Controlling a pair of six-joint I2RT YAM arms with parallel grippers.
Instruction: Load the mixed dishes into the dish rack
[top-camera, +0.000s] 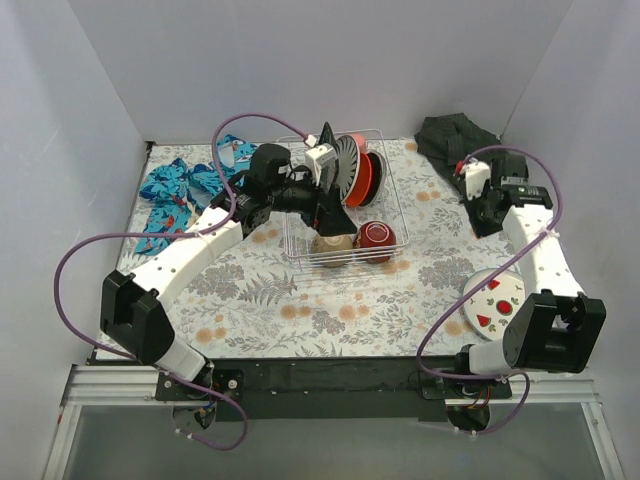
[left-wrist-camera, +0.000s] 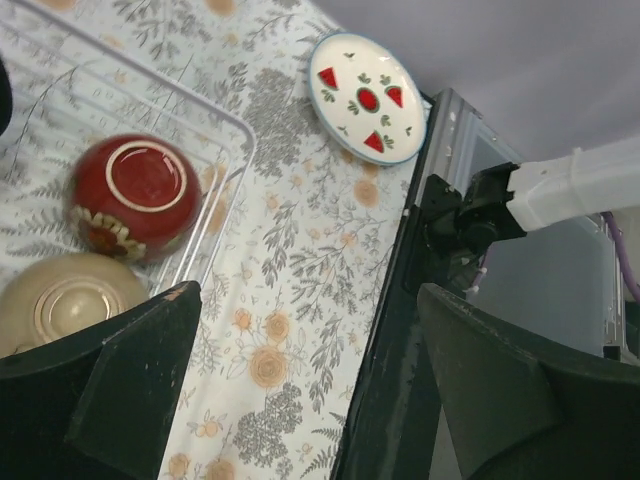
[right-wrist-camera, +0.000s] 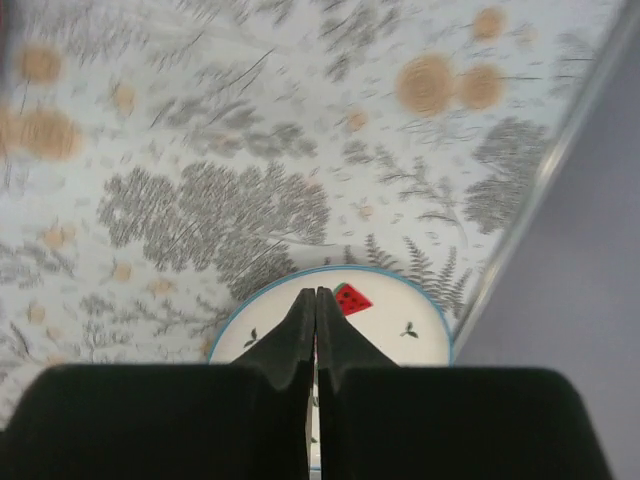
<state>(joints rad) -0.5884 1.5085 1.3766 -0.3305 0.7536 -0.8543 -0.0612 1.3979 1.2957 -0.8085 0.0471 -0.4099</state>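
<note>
The watermelon-print white plate (top-camera: 492, 300) lies flat on the floral tabletop (top-camera: 260, 300) near its right edge, toward the near right corner, outside the dish rack (left-wrist-camera: 215, 150). Mid-tabletop, at the rack's near end, the cream bowl (top-camera: 332, 243) and dark red bowl (top-camera: 377, 238) sit upside down side by side. The left hand (left-wrist-camera: 310, 330) hangs over them, fingers spread wide and holding nothing. In the rack's far end the black-striped white plate (top-camera: 347, 165) and orange plate (top-camera: 368, 180) stand on edge. Near the far right corner the right hand (right-wrist-camera: 316, 292) has its fingers pressed together, empty, beside the dark green-black cloth (top-camera: 455, 135). The blue patterned cloth (top-camera: 185, 185) lies by the far left corner.
</note>
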